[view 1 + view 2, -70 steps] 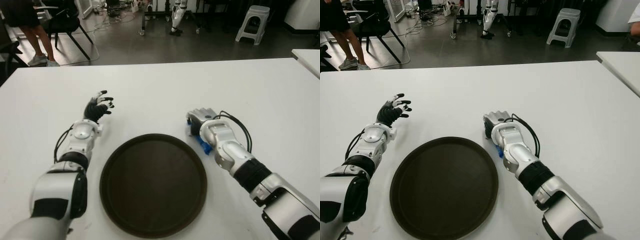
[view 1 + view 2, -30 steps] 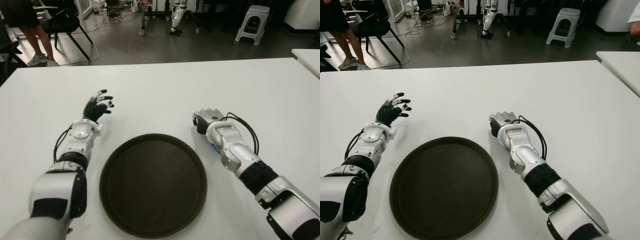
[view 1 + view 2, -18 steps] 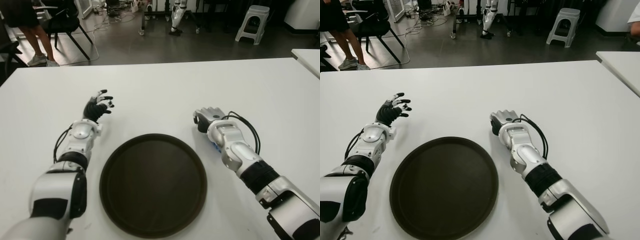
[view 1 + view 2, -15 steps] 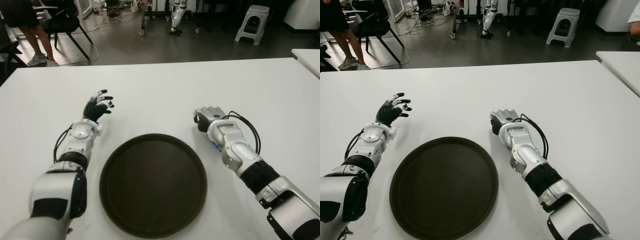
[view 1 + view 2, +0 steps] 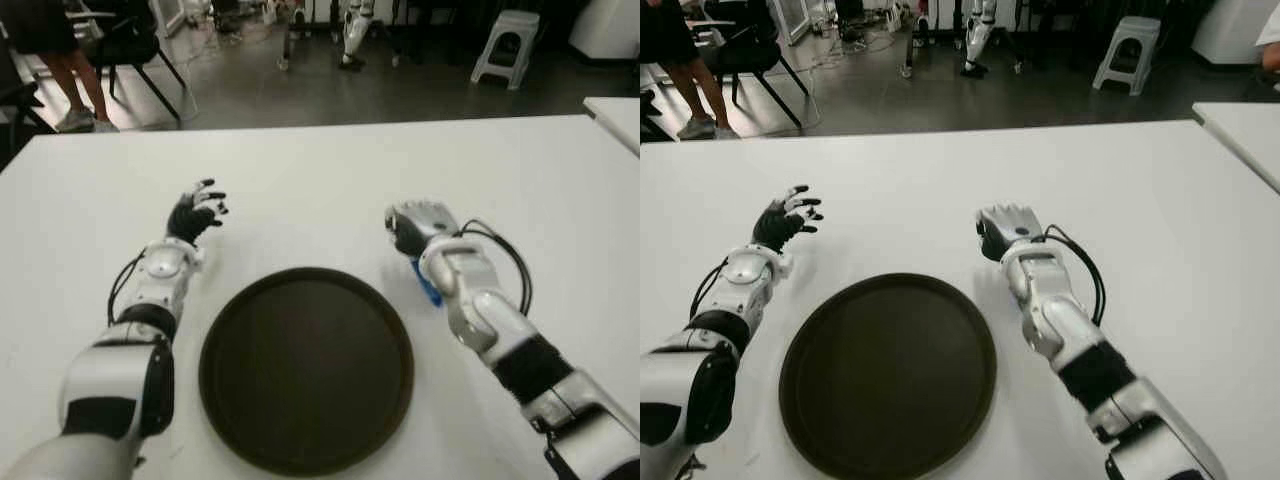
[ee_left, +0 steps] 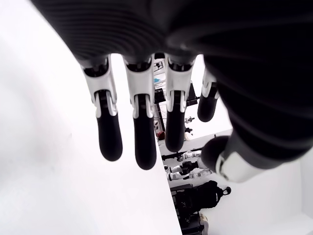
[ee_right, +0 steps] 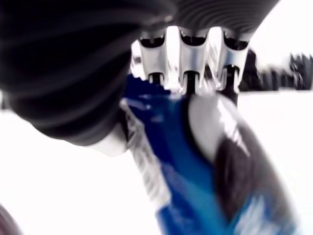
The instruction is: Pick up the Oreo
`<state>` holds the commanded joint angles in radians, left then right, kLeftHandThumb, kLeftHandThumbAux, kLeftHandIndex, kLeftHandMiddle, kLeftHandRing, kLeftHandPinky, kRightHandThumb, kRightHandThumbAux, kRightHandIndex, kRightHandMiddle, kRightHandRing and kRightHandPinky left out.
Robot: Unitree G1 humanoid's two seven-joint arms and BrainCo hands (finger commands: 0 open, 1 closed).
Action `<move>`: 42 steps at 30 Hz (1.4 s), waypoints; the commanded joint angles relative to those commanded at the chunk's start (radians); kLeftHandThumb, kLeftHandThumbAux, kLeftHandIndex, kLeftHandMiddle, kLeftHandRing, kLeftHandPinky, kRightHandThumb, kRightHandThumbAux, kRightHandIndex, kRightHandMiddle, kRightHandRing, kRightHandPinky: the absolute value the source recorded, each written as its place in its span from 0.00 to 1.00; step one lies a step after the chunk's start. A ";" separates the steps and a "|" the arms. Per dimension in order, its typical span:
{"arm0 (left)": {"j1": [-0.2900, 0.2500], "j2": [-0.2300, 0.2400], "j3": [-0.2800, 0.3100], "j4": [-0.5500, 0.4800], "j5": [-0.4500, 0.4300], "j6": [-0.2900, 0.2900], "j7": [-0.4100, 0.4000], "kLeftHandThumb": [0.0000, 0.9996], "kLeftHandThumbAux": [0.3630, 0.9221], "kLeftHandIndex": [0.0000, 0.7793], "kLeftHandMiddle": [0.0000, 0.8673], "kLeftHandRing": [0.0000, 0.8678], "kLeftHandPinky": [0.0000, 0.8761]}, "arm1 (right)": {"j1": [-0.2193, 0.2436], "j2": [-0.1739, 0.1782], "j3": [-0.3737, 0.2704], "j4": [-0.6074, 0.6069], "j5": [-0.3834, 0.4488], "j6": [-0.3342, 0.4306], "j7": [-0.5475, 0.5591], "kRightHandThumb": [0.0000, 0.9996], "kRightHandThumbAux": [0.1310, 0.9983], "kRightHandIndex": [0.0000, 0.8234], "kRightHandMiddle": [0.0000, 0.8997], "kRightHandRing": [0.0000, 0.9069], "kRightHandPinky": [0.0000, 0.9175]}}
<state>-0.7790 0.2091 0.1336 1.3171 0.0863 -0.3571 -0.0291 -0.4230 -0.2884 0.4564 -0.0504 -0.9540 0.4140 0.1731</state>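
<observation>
The Oreo is a blue pack (image 7: 168, 147). My right hand (image 5: 413, 226) is shut on it just right of the tray's far edge. In the right wrist view the fingers (image 7: 188, 63) curl over the pack's far end and the thumb presses its side. From the eye views only a blue strip of the pack (image 5: 428, 284) shows, under the wrist and a little above the white table (image 5: 320, 170). My left hand (image 5: 197, 212) shows left of the tray with its fingers spread, holding nothing.
A round dark brown tray (image 5: 305, 365) lies between my arms near the table's front. A second white table (image 5: 615, 108) starts at the far right. Beyond the table's far edge are a chair (image 5: 130, 45), a stool (image 5: 505, 40) and a person's legs (image 5: 70, 85).
My right hand has risen slightly with the Oreo pack in it, and more of the blue shows under the wrist. The left hand has stayed put.
</observation>
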 joint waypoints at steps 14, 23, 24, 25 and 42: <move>-0.003 -0.008 -0.004 0.000 0.001 0.013 0.024 0.40 0.50 0.16 0.30 0.36 0.41 | 0.070 0.020 -0.063 -0.076 0.030 -0.064 -0.106 0.69 0.70 0.50 0.57 0.56 0.60; -0.007 -0.011 -0.003 0.002 0.001 0.025 0.023 0.42 0.54 0.16 0.30 0.36 0.41 | 0.078 0.024 -0.086 -0.076 0.039 -0.093 -0.133 0.69 0.70 0.50 0.56 0.56 0.59; -0.007 -0.012 -0.003 0.002 0.001 0.025 0.024 0.42 0.54 0.16 0.30 0.36 0.42 | 0.079 0.024 -0.088 -0.076 0.040 -0.095 -0.133 0.69 0.70 0.50 0.56 0.56 0.59; -0.006 -0.012 -0.003 0.002 0.000 0.025 0.024 0.42 0.54 0.16 0.30 0.36 0.42 | 0.079 0.023 -0.090 -0.077 0.040 -0.097 -0.132 0.69 0.70 0.50 0.56 0.56 0.59; -0.008 -0.016 -0.006 0.005 0.005 0.023 0.034 0.43 0.54 0.18 0.31 0.37 0.43 | 0.093 0.026 -0.111 -0.092 0.038 -0.109 -0.154 0.69 0.70 0.50 0.56 0.55 0.58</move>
<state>-0.7874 0.1930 0.1279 1.3224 0.0913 -0.3344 0.0047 -0.3305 -0.2621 0.3452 -0.1427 -0.9164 0.3050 0.0196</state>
